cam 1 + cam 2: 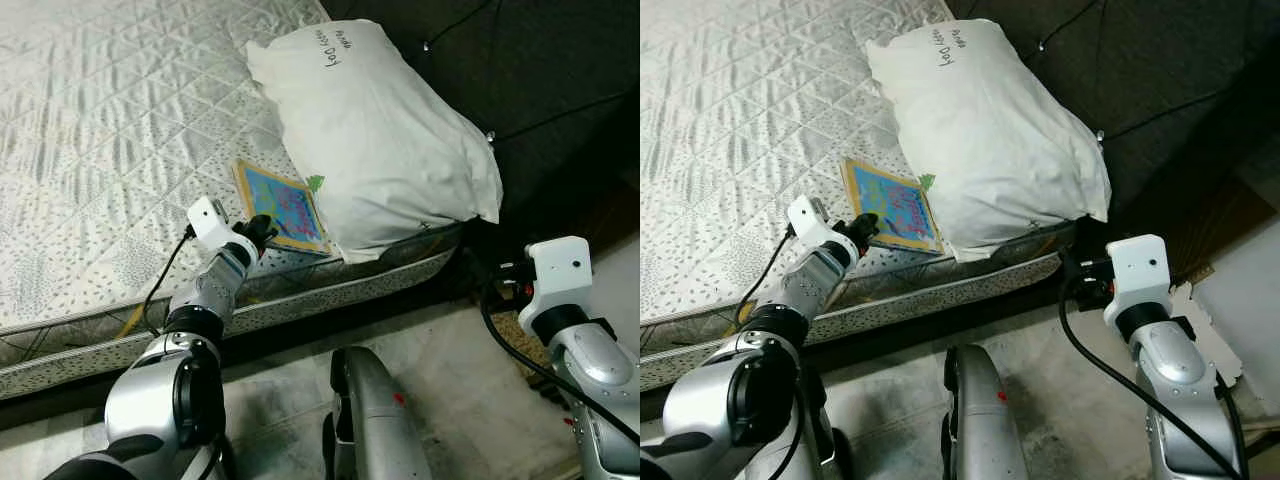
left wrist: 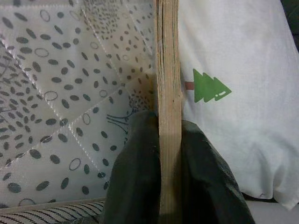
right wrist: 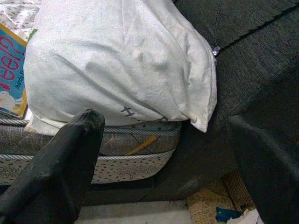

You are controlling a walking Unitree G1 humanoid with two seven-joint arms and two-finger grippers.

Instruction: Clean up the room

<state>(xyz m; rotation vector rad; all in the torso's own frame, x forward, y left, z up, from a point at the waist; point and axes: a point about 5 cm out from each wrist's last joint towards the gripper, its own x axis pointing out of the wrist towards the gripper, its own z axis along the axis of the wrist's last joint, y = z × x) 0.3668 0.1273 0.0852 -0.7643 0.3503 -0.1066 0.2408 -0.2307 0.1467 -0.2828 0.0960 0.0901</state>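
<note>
Left gripper (image 1: 262, 229) mine, fingers clamped on near-left edge of book (image 1: 285, 208). Book tipped up on mattress (image 1: 100, 130), far-right side beside pillow (image 1: 375, 140); long axis runs near-far. Right gripper (image 3: 154, 163) spread apart, idle, well right of bed edge. Judge: draw book leftward, away from pillow.

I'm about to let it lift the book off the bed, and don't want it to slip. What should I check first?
1. Left gripper shut on thin colourful picture book: ok, fingers clamp its edge.
2. Book free of large white pillow: ok, the pillow is beside it.
3. Grip depth: cannot tell.
4. Right gripper clear of the book: ok, open beside the quilted white mattress corner.
</note>
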